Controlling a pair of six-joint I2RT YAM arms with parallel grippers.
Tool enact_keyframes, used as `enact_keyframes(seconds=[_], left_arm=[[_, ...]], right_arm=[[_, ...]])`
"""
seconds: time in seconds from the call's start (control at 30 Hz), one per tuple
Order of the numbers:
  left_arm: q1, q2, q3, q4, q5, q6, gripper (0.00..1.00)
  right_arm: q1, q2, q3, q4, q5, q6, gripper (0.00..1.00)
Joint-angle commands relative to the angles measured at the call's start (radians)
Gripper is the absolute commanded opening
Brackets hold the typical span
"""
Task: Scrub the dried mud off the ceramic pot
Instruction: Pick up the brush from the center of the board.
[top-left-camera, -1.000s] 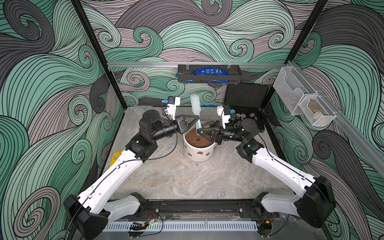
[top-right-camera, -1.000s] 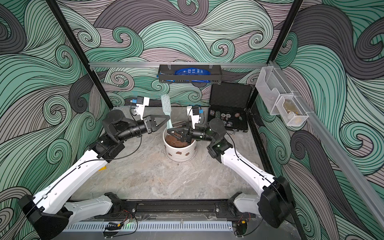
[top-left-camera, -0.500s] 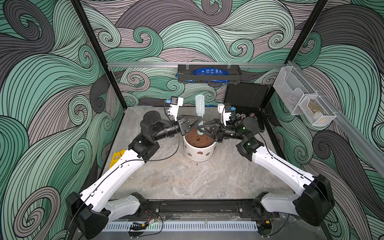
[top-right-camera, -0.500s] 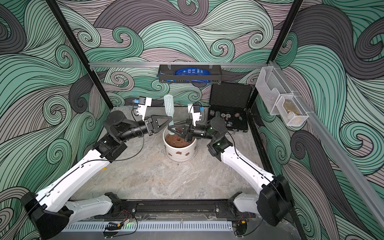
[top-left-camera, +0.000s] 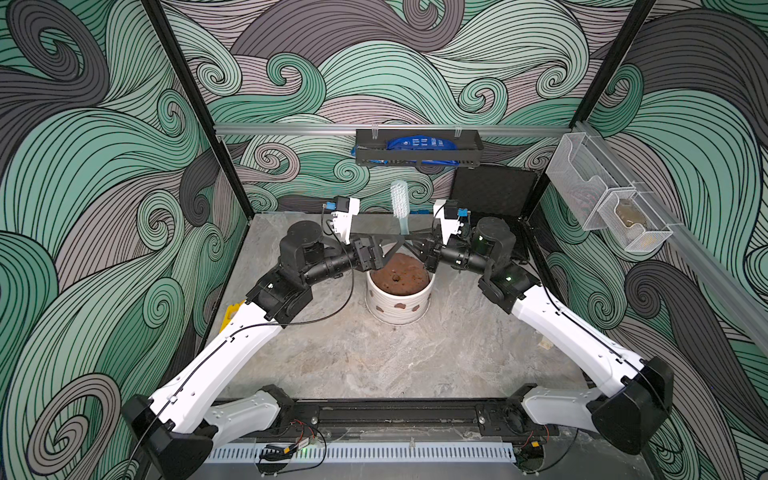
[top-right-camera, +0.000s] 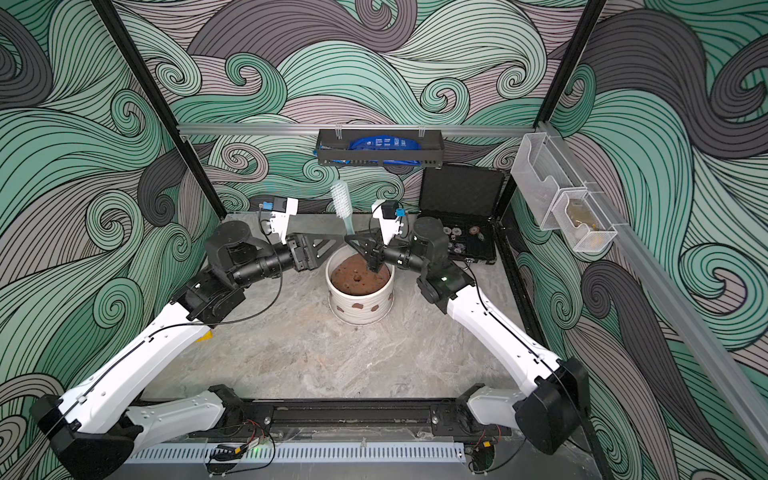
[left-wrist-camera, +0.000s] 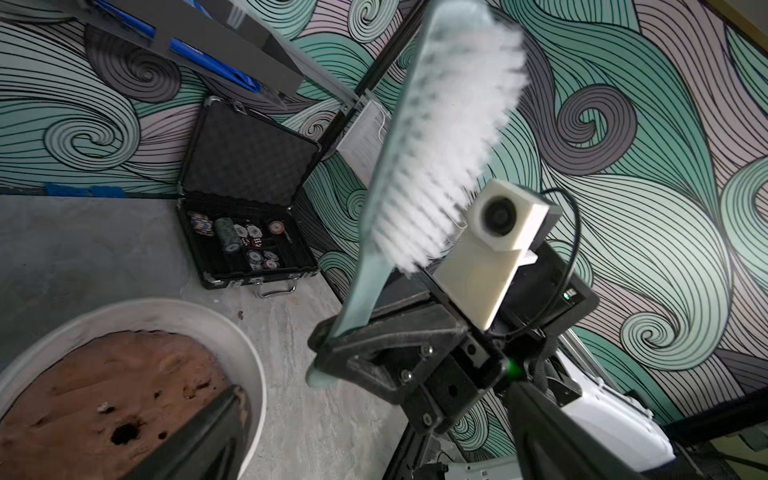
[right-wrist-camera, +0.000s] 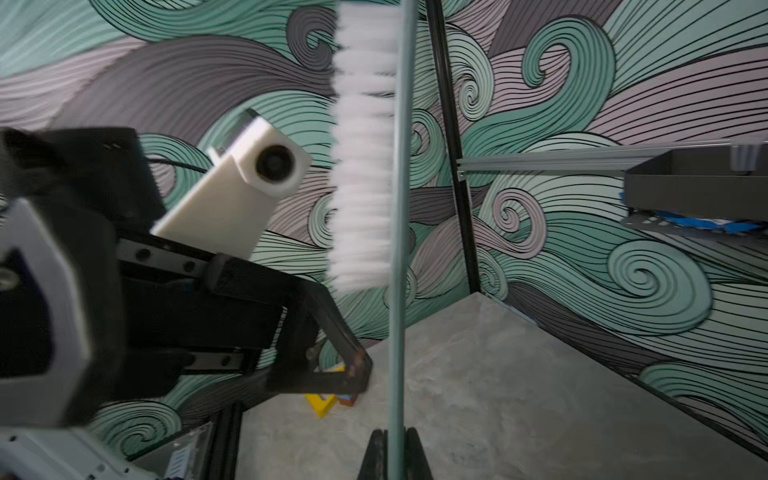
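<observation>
open marble table (top-left-camera: 374, 365) runs from the near rail to the pot (top-left-camera: 399, 321), which stands upright mid-table, well apart from every edge. mud (top-left-camera: 400, 307) shows as three brown blotches on its near wall. inside, a brown soil (top-left-camera: 399, 276) mass with a central hole fills it. above the far rim the right gripper (top-right-camera: 350, 239) is clamped on the handle of a brush (top-right-camera: 341, 201), which stands upright, bristles at the top. the left gripper (top-right-camera: 332, 248) sits just left of the handle, jaws apart, holding nothing. a yellow thing (top-left-camera: 230, 316) lies at the left edge. far right, an open case (top-right-camera: 461, 191) holds chips (top-right-camera: 473, 230). on the far wall a shelf (top-left-camera: 417, 157) holds a blue pack (top-left-camera: 415, 143). clear bins (top-left-camera: 582, 187) hang on the right wall.
</observation>
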Motion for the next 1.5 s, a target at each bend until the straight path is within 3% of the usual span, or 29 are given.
enact_keyframes(seconds=[0.0,0.3,0.6,0.87,1.17,1.47], left_arm=[[-0.011,-0.028,0.095,-0.104,-0.137,0.034,0.99],[-0.044,0.020,0.197,-0.245,-0.359,-0.001,0.99],[-0.086,0.063,0.226,-0.236,-0.432,-0.025,0.98],[-0.095,0.071,0.236,-0.257,-0.498,-0.070,0.89],[-0.102,0.090,0.263,-0.243,-0.488,-0.087,0.67],[-0.119,0.117,0.269,-0.225,-0.425,-0.001,0.58]], right_arm=[[0.030,-0.019,0.026,-0.139,0.236,-0.201,0.00],[0.121,-0.038,0.014,-0.118,0.492,-0.372,0.00],[0.225,-0.038,-0.006,-0.067,0.691,-0.504,0.00],[0.277,-0.034,-0.020,-0.043,0.779,-0.565,0.00],[0.312,-0.029,-0.025,-0.035,0.847,-0.600,0.00],[0.317,-0.038,-0.015,-0.082,0.758,-0.569,0.00]])
